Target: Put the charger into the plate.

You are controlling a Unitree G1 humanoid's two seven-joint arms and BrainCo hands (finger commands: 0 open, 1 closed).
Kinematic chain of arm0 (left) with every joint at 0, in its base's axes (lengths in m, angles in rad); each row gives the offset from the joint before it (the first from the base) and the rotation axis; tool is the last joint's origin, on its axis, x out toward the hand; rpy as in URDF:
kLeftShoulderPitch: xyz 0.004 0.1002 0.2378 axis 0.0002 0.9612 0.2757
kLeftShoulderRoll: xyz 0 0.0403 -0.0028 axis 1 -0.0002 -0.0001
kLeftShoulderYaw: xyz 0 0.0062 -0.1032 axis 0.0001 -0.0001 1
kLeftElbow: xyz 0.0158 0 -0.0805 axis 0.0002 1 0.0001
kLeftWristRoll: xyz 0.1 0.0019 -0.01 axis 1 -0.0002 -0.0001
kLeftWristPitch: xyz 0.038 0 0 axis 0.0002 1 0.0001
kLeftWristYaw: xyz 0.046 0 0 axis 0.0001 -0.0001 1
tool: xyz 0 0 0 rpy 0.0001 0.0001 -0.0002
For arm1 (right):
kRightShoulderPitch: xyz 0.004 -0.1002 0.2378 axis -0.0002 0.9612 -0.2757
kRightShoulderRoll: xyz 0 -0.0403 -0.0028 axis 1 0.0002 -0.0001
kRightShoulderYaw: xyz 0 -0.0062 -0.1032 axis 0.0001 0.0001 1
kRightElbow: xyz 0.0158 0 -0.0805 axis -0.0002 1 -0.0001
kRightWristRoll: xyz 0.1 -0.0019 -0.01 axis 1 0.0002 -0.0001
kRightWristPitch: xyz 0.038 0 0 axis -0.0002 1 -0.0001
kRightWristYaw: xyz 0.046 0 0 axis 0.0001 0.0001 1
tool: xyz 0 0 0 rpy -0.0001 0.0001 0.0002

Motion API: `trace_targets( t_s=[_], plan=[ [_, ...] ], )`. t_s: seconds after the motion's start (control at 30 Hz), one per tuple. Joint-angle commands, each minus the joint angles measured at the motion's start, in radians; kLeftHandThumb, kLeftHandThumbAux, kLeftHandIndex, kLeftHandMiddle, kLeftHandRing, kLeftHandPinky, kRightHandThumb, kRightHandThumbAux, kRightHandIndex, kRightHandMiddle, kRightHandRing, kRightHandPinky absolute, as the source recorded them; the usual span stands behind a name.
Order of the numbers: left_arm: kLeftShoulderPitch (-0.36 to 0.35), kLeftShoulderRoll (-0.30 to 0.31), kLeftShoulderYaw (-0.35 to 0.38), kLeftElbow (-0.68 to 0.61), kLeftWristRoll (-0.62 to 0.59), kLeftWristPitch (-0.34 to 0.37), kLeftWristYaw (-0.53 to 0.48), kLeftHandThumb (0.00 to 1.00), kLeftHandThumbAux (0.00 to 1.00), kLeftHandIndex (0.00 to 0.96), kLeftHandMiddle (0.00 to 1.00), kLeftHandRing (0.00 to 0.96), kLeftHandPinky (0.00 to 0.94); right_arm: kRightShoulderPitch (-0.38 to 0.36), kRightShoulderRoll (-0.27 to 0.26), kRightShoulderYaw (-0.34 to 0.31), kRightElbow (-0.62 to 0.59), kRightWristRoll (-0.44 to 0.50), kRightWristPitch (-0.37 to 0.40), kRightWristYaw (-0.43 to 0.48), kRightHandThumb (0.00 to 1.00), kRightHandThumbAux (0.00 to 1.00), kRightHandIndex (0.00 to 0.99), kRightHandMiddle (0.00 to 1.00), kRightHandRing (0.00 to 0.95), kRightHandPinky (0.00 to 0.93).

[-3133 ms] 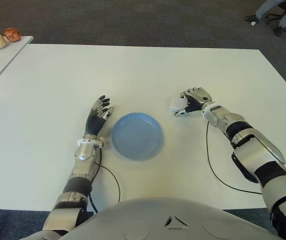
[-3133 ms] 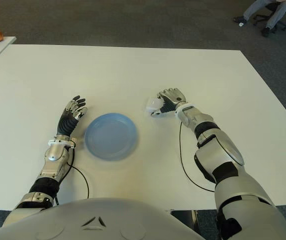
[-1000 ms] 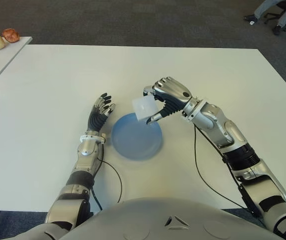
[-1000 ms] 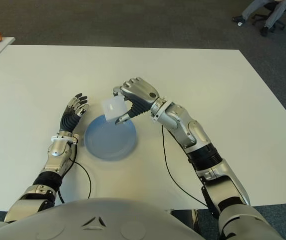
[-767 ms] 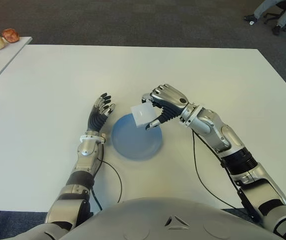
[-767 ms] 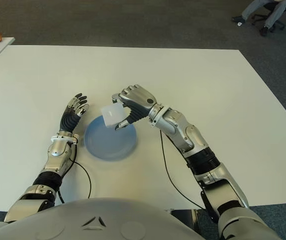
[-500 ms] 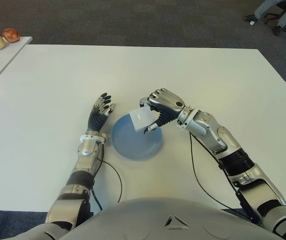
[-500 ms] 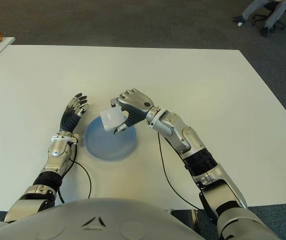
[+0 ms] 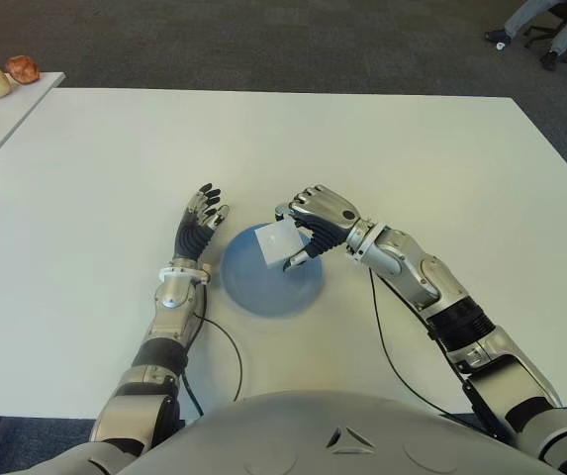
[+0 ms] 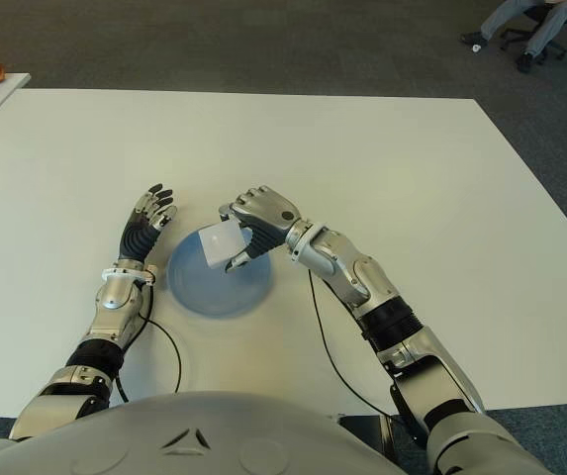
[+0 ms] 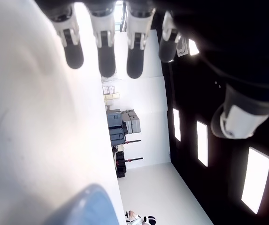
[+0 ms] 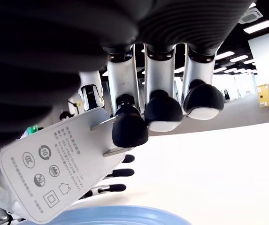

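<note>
My right hand is shut on the white charger, a small square block held just above the far part of the blue plate. In the right wrist view the charger shows its printed face and metal prongs, pinched by the curled fingers, with the plate's rim close beneath. My left hand shows beside the plate's left edge, fingers straight and holding nothing.
The white table stretches wide on all sides. A second table at the far left carries small round objects. Black cables trail from both wrists across the near tabletop. An office chair stands far right on the carpet.
My right hand lifted the charger from the table right of the plate, carried it left over the plate, and has been lowering it. The left hand has barely moved.
</note>
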State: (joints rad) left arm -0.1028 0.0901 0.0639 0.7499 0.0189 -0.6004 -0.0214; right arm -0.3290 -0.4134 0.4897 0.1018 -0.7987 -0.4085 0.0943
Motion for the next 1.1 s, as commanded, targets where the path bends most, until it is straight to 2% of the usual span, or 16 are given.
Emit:
trace_targets(
  t_s=[0.03,0.1,0.13,0.17,0.2,0.23,0.27,0.37,0.43,0.57,0.7,1.1],
  plan=[
    [0.074,-0.033,-0.012,0.051,0.001,0.065,0.001,0.000,0.530,0.113,0.174,0.165,0.170,0.000,0.011,-0.003,0.032,0.034,-0.009,0.010,0.741,0.709,0.441,0.855,0.860,0.863],
    [0.075,-0.033,-0.012,0.048,0.003,0.068,0.003,0.000,0.531,0.108,0.170,0.163,0.166,-0.003,0.015,-0.004,0.051,0.060,-0.031,0.010,0.740,0.707,0.441,0.817,0.812,0.799],
    [0.076,-0.033,-0.012,0.047,0.005,0.069,0.004,0.000,0.531,0.107,0.168,0.161,0.167,-0.005,0.016,-0.004,0.060,0.070,-0.042,0.008,0.776,0.697,0.423,0.725,0.737,0.711],
    [0.076,-0.032,-0.013,0.045,0.006,0.072,0.006,0.000,0.530,0.106,0.168,0.161,0.167,-0.008,0.015,-0.002,0.070,0.076,-0.056,0.004,0.789,0.693,0.417,0.692,0.710,0.680],
    [0.077,-0.032,-0.013,0.041,0.006,0.076,0.006,0.000,0.529,0.105,0.166,0.161,0.171,-0.015,0.010,0.003,0.079,0.074,-0.073,0.002,0.804,0.689,0.405,0.626,0.608,0.573],
    [0.078,-0.032,-0.012,0.039,0.006,0.079,0.006,0.000,0.528,0.102,0.166,0.161,0.174,-0.020,0.006,0.006,0.085,0.072,-0.084,0.001,0.704,0.621,0.322,0.496,0.480,0.445],
    [0.079,-0.033,-0.012,0.037,0.006,0.081,0.006,0.000,0.526,0.100,0.165,0.162,0.176,-0.023,0.004,0.008,0.090,0.070,-0.093,0.001,0.638,0.579,0.268,0.412,0.397,0.362],
    [0.081,-0.034,-0.012,0.030,0.005,0.091,0.004,0.000,0.524,0.094,0.164,0.163,0.179,-0.032,-0.001,0.011,0.102,0.061,-0.115,0.003,0.546,0.525,0.196,0.299,0.288,0.267],
    [0.085,-0.035,-0.012,0.021,0.000,0.100,-0.003,0.000,0.516,0.086,0.159,0.161,0.183,-0.035,-0.004,0.009,0.101,0.060,-0.124,0.009,0.470,0.489,0.121,0.177,0.168,0.162],
    [0.092,-0.036,-0.012,0.007,-0.008,0.110,-0.013,0.000,0.510,0.076,0.151,0.158,0.186,-0.036,-0.003,0.006,0.104,0.061,-0.131,0.007,0.396,0.458,0.051,0.073,0.066,0.075],
    [0.098,-0.036,-0.013,-0.004,-0.012,0.112,-0.021,0.000,0.511,0.075,0.146,0.155,0.185,-0.034,0.002,-0.003,0.106,0.058,-0.138,-0.018,0.338,0.415,0.015,0.022,0.019,0.027],
    [0.103,-0.035,-0.017,-0.017,-0.007,0.122,-0.019,0.000,0.515,0.080,0.140,0.146,0.162,-0.026,0.011,-0.024,0.123,0.117,-0.189,-0.049,0.266,0.244,0.000,0.000,0.000,0.000]
  ],
)
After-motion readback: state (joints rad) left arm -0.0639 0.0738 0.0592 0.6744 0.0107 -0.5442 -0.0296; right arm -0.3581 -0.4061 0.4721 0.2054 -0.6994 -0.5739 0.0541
